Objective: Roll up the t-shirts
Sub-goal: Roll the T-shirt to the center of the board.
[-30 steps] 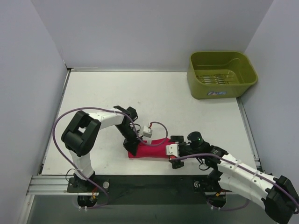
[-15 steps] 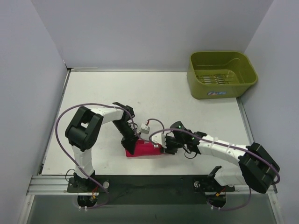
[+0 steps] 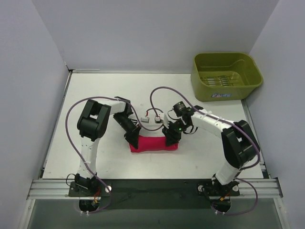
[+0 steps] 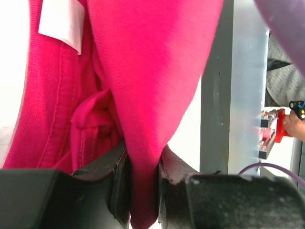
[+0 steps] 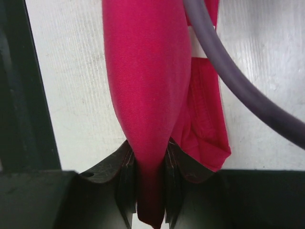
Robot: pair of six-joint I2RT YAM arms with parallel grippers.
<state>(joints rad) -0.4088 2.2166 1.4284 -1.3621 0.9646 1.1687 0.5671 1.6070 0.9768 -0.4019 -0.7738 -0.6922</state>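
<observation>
The magenta-red t-shirt (image 3: 153,143) lies as a short rolled bundle near the table's front middle. My left gripper (image 3: 134,140) is shut on its left end, and a fold of the t-shirt (image 4: 147,95) is pinched between the dark pads (image 4: 120,183), with a white neck label (image 4: 62,21) above. At the bundle's right end my right gripper (image 3: 171,138) is shut on it. The right wrist view shows a taut fold of the t-shirt (image 5: 143,86) squeezed between the pads (image 5: 127,183), looser cloth beside it.
An olive-green plastic bin (image 3: 226,76) stands at the back right corner. White walls close the left, back and right sides. A purple cable (image 5: 238,90) crosses the right wrist view. The metal rail (image 3: 152,187) runs along the near edge.
My right gripper shifted slightly back at the bundle's right end and shut on it. The left gripper kept its hold and shifted slightly back; the bundle moved with them.
</observation>
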